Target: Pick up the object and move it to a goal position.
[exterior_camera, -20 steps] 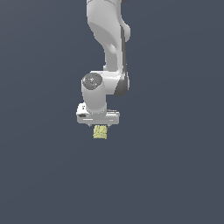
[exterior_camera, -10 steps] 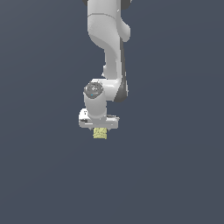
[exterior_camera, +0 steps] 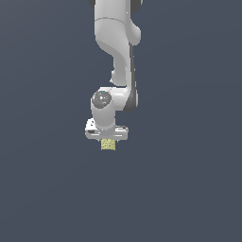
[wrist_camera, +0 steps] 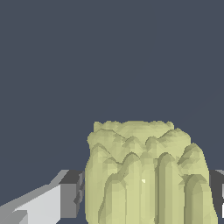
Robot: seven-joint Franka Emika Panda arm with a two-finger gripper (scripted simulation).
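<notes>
One white arm, hanging from the top of the exterior view against a plain slate-grey backdrop, wrist bent straight down. Below the wrist, the broad white gripper, jaws open around the object. Small pale yellow-green block, bumpy and ribbed, much narrower than the gripper, poking out just under the jaws. In the wrist view, the object looming large and close, with a grey-tipped white finger beside one flank and a sliver of another finger at the opposite edge.
</notes>
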